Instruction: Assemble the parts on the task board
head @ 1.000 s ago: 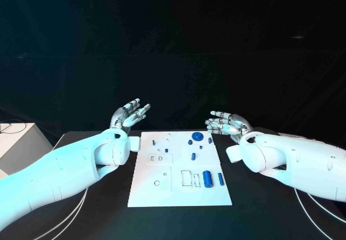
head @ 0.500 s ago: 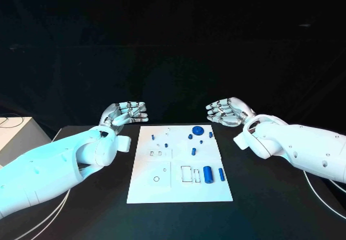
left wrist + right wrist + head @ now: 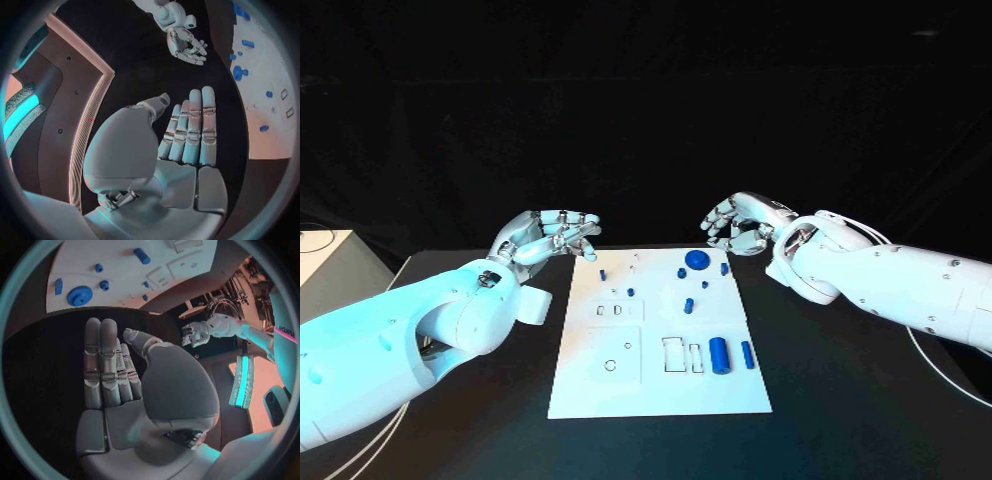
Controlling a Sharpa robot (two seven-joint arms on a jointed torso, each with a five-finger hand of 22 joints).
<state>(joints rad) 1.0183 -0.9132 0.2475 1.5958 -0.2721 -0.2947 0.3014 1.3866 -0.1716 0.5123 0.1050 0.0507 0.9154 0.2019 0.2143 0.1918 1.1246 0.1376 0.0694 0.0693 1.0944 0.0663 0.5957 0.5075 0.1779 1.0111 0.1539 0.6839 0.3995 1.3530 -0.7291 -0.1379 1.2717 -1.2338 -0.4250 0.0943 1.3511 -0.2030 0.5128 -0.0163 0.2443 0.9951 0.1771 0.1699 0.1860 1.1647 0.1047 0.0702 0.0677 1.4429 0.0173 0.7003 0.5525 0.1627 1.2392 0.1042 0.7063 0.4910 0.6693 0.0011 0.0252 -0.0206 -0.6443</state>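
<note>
While the head view looked down, the task board (image 3: 661,380) lay mid-table, blue parts (image 3: 718,353) on it. The left hand (image 3: 554,234) hovered at its ten o'clock, the right hand (image 3: 740,222) at one o'clock, both empty. By the left wrist view, the left hand's fingers (image 3: 190,130) lay straight, unclosed. By the right wrist view, the right hand's fingers (image 3: 106,360) did likewise.

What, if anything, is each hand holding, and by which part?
Nothing is held. The left hand and right hand hover empty near the task board's far corners; the blue parts lie on it.
</note>
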